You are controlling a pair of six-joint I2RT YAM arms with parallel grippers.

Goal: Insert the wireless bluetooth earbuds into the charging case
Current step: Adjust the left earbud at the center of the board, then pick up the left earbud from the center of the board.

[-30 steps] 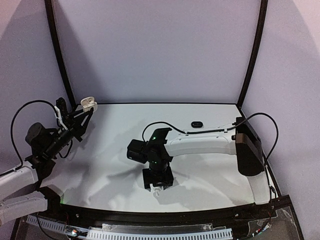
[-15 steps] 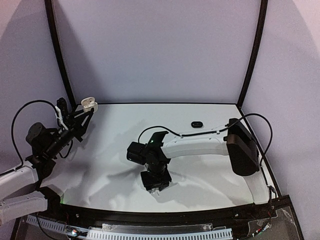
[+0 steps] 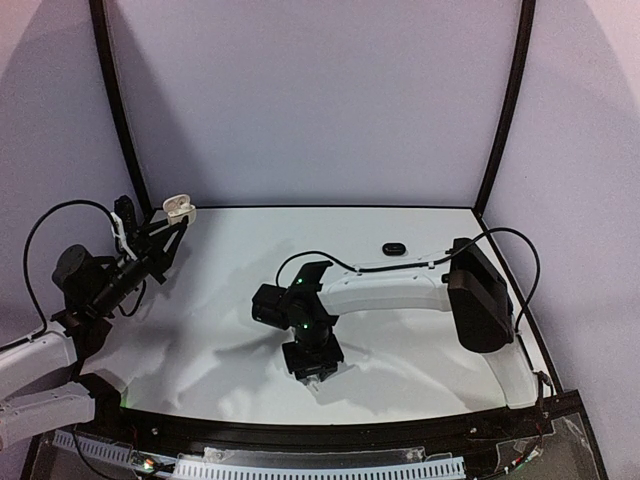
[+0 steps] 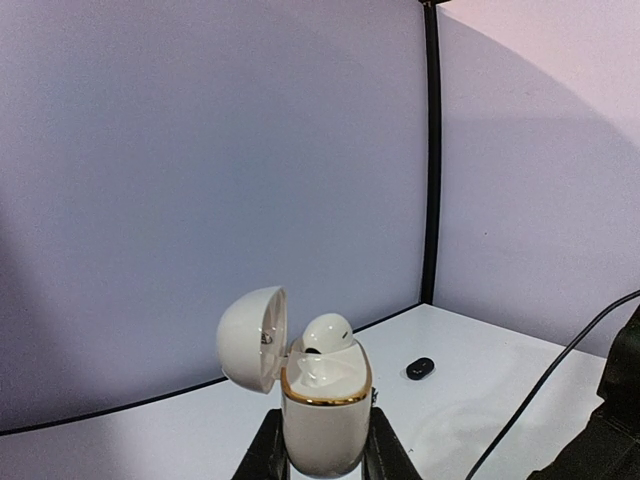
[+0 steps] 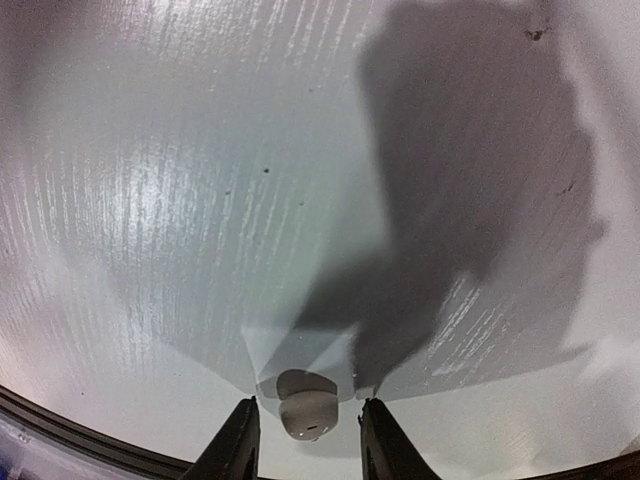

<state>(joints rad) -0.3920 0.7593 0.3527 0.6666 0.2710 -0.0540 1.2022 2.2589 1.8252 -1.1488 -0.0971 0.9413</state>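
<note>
My left gripper (image 4: 322,452) is shut on a white charging case (image 4: 322,415) with a gold rim, held upright above the table's far left (image 3: 178,207). Its lid is swung open to the left. One white earbud (image 4: 328,332) sits in the right pocket; the pocket beside it shows empty. My right gripper (image 5: 307,425) points down at the table near the front middle (image 3: 315,372). It is open around a second white earbud (image 5: 306,402) lying on the table, with a small gap on each side of the bud.
A small black oval case (image 3: 393,248) lies closed at the table's back right, also seen as the black case (image 4: 421,368) from the left wrist. The right arm's cable (image 3: 400,266) runs along its forearm. Purple walls enclose the white table (image 3: 220,290).
The right gripper has shifted slightly left and lower over the table, and its jaws have narrowed around the white earbud. The left arm and case have not moved.
</note>
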